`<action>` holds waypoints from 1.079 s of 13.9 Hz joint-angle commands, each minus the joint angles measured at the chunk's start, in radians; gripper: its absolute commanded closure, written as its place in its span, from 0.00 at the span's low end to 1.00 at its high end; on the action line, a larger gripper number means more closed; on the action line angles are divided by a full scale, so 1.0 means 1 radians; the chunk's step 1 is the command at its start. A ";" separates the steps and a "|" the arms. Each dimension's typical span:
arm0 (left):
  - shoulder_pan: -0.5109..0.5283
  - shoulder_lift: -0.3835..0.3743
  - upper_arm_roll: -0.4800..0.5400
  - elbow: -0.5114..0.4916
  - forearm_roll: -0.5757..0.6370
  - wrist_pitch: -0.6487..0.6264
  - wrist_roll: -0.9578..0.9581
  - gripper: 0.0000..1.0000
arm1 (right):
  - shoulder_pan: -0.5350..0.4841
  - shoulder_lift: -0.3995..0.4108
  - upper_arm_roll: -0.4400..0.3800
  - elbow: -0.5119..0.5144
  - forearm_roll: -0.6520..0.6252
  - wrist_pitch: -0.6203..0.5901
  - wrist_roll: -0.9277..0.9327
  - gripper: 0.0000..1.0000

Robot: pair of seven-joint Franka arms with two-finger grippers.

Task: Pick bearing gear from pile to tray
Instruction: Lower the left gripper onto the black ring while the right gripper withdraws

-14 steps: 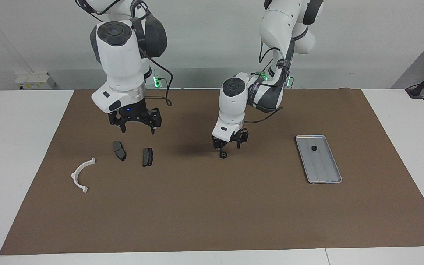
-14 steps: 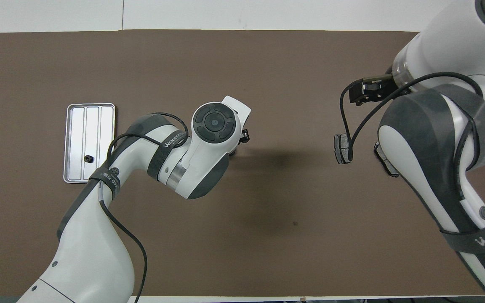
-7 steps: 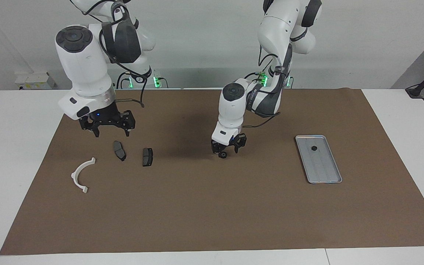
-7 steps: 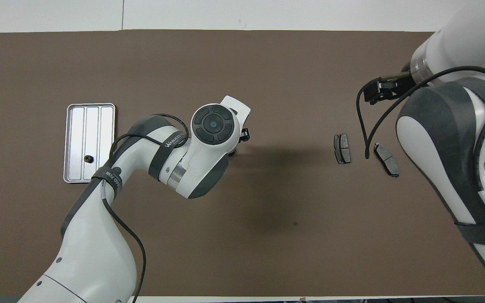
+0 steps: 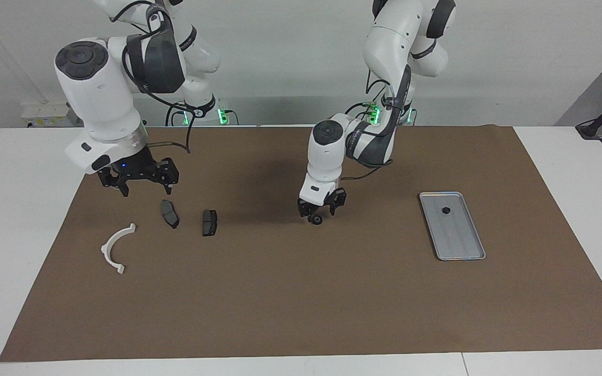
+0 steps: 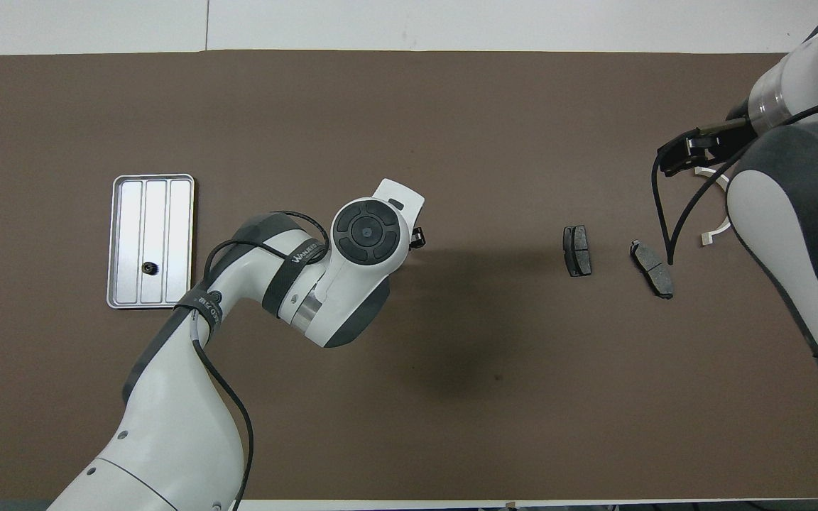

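A small black bearing gear lies on the brown mat at mid-table. My left gripper is low over it, its fingers apart on either side of it. In the overhead view the left wrist hides this gear. The silver tray lies toward the left arm's end and holds another small black gear, seen from overhead as gear in tray. The rest of the pile is two dark brake pads and a white half-ring. My right gripper hangs open and empty above the mat beside the pads.
The brown mat covers most of the white table. From overhead, the right arm partly covers the white half-ring. Both brake pads show in full.
The right arm has swung toward its own end of the table, uncovering the brake pads. The left gripper has come down a little around the gear, which has not moved.
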 commanded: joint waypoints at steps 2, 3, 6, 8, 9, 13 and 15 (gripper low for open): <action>-0.027 -0.019 0.017 -0.045 0.014 0.036 -0.057 0.25 | -0.019 -0.026 0.013 -0.027 0.030 -0.006 -0.029 0.00; -0.027 -0.019 0.017 -0.051 0.014 0.044 -0.059 0.25 | -0.021 -0.026 0.013 -0.027 0.030 -0.007 -0.029 0.00; -0.027 -0.022 0.017 -0.069 0.016 0.062 -0.059 0.25 | -0.021 -0.026 0.013 -0.026 0.030 -0.002 -0.029 0.00; -0.027 -0.022 0.017 -0.086 0.022 0.082 -0.059 0.25 | -0.022 -0.026 0.013 -0.026 0.030 -0.001 -0.029 0.00; -0.026 -0.022 0.018 -0.089 0.023 0.090 -0.059 0.25 | -0.022 -0.026 0.013 -0.026 0.030 0.001 -0.029 0.00; -0.017 -0.019 0.021 -0.093 0.030 0.112 -0.054 0.25 | -0.024 -0.026 0.013 -0.026 0.030 -0.001 -0.049 0.00; -0.011 -0.016 0.020 -0.090 0.056 0.116 -0.052 0.25 | -0.027 -0.026 0.013 -0.026 0.032 -0.002 -0.060 0.00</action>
